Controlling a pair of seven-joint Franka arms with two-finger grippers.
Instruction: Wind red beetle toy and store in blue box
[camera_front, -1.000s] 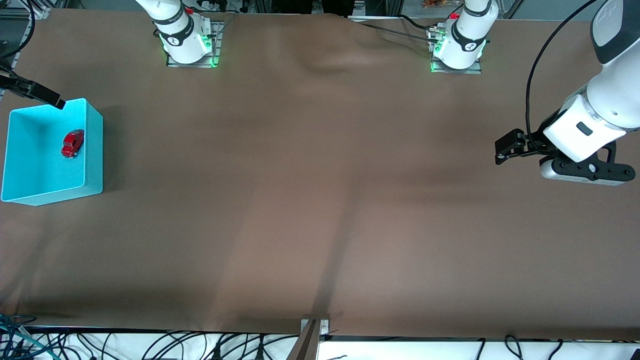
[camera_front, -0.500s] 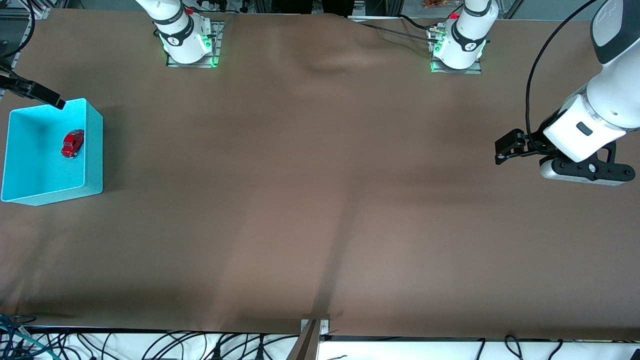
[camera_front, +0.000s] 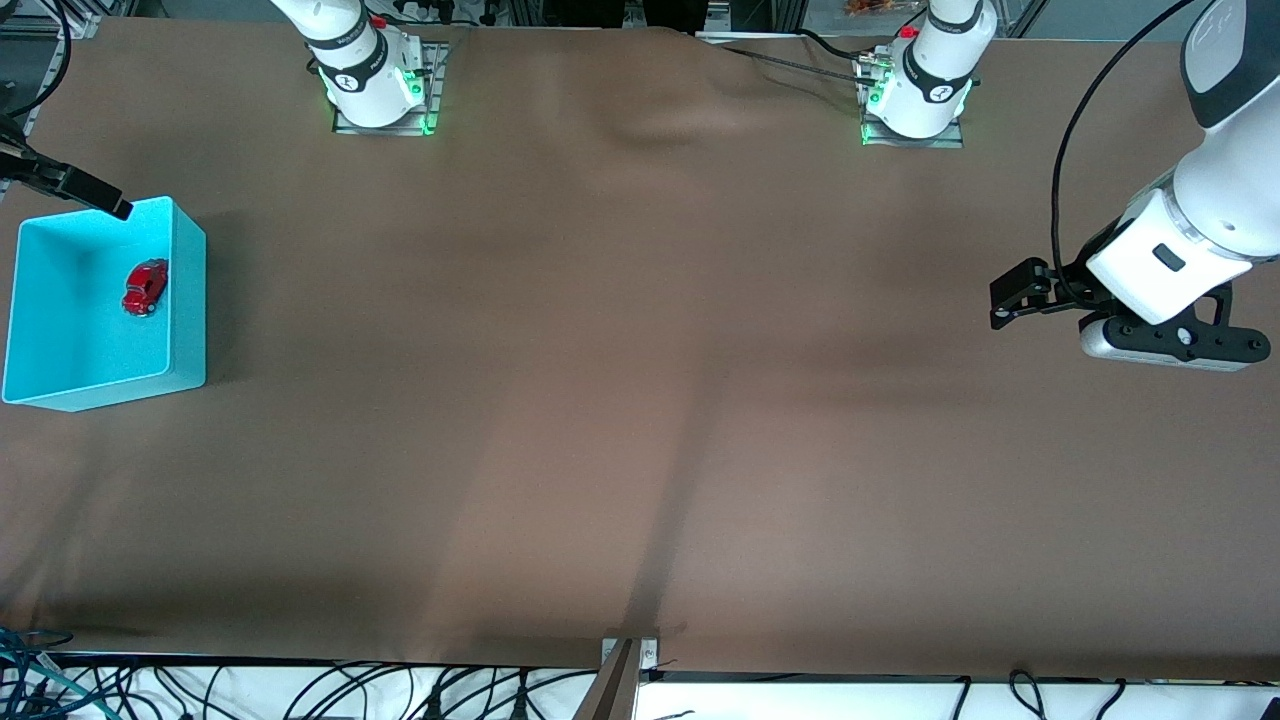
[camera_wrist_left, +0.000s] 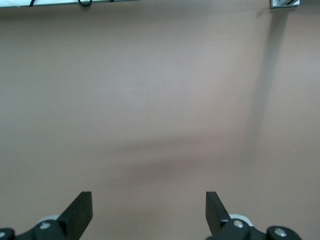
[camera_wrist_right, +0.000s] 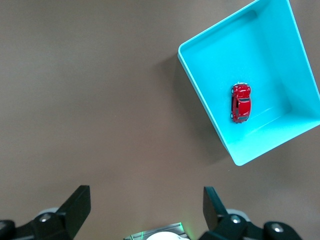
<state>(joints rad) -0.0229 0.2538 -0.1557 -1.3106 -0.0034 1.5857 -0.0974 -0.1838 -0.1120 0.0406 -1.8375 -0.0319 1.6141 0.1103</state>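
Glossy red beetle toy (camera_front: 145, 286), turquoise blue box (camera_front: 188, 300), plain brown table (camera_front: 640, 400).

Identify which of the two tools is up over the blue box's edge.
The right tool, open, over the blue box holding the red beetle toy. The left tool, also open, waits over bare table.

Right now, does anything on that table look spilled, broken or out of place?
Nothing stands out. The red beetle toy sits upright on its wheels inside the blue box at the right arm's end of the table, and nothing is spilled. The brown table cover is slightly rumpled between the bases.
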